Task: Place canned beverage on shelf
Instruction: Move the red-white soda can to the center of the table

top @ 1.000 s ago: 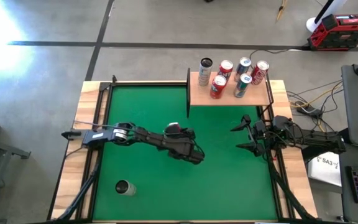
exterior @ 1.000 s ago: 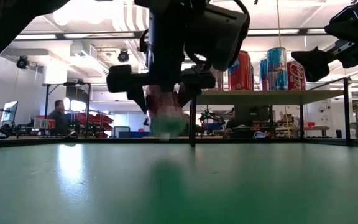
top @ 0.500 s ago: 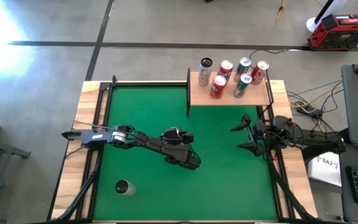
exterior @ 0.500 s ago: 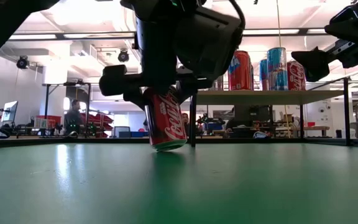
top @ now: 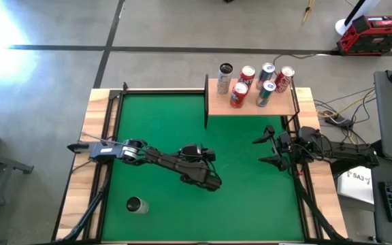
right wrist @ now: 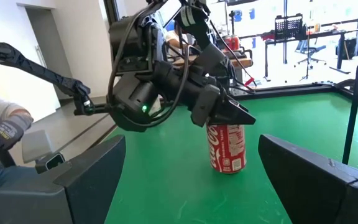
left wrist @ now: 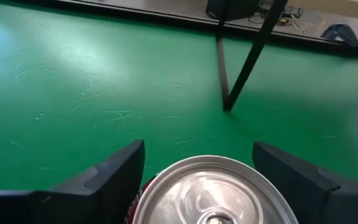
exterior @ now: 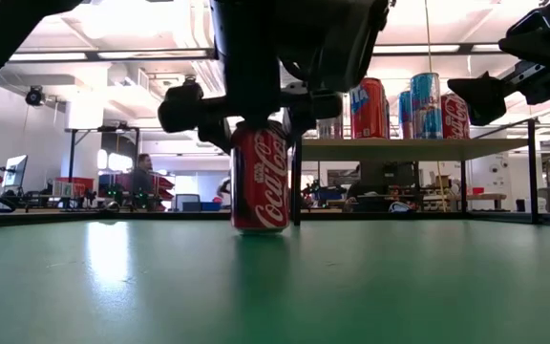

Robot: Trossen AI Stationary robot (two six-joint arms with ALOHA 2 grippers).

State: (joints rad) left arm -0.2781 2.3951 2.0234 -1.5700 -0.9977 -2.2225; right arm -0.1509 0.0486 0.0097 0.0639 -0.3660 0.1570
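A red cola can (exterior: 259,182) stands upright with its base on the green mat, near the mat's middle; it also shows in the right wrist view (right wrist: 227,146). My left gripper (exterior: 259,117) is above it, shut on its top part, and hides it in the high view (top: 199,163). The shelf (top: 250,102), a light-wood board on black rails, stands at the far right and carries several cans (top: 239,94). My right gripper (top: 267,146) is open and empty near the table's right edge, in front of the shelf. My left gripper pinches the can's upper side wall (left wrist: 144,185), just under the silver rim (left wrist: 213,163), between its two fingers. The fingers (left wrist: 114,174) come from above, slanting down, one on either side of the can. The can stands upright with its base on the mat (exterior: 259,229).
A silver can (top: 136,205) sits on the mat near the near left corner. The shelf's black legs (exterior: 296,186) stand just behind the red can. Black rails run along the mat's left and right sides. People and equipment show in the room beyond.
My left gripper has gone a little toward the table's near edge, still shut on the red can. The can was tilted half a second ago; now it stands upright with its base on the mat.
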